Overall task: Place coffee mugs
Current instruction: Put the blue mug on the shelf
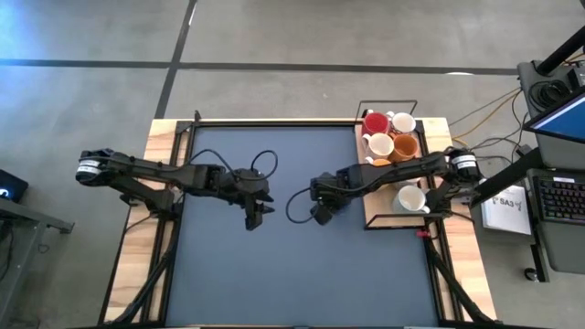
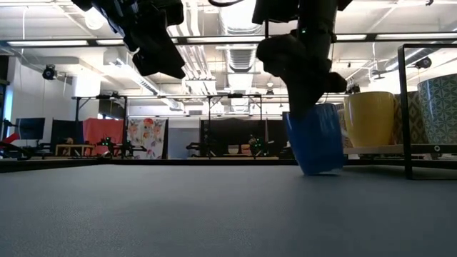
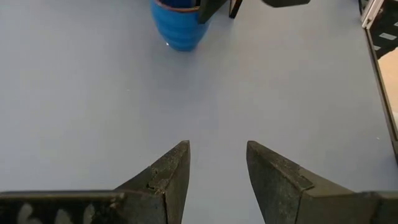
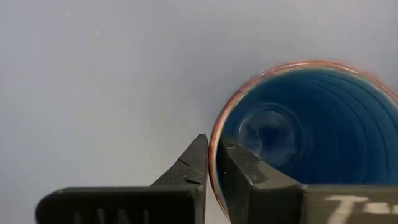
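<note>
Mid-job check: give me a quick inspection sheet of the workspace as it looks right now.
Surface: dark mat, bare in the middle.
Job's things: blue mug tilted on the mat; red mug, orange mug and white mugs in the tray.
Clutter: nothing seen.
Grippers: right pincer shut on the blue mug's rim; left pincer open, empty, above the mat.
Cables: loops by both wrists.
Surroundings: keyboard beside the table.
</note>
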Motion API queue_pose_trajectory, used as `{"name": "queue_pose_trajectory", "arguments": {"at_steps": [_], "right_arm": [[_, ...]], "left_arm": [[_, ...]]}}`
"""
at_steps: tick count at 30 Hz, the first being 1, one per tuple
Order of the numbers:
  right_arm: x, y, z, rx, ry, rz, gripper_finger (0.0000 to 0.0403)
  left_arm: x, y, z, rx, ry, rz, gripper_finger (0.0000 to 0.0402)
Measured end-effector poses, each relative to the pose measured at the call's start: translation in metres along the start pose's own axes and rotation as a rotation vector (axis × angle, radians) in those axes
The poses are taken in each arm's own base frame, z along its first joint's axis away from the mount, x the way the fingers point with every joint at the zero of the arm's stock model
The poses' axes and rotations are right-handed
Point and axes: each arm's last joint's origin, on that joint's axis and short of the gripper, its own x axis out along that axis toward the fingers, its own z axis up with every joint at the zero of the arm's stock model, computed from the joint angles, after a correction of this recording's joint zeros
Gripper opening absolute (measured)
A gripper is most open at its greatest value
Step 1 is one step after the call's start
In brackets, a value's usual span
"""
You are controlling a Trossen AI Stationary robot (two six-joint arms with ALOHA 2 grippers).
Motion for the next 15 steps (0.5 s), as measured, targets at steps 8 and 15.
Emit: {"name": "queue_pose_trajectory", "arguments": {"at_steps": [8,15], "right_arm": [[-0.0030,-0.0004,-0.0030,-0.399,0.045,0.015,0.0015],[-0.0086,0.0017,-0.0075,-0.850,0.053,0.031,0.0013]], "left_arm": [[0.0000,0.0001,0.0000,0.000,0.000,0.001,0.0141],[0.0000,0.0001,0.0000,0.000,0.000,0.001,0.0141]]}}
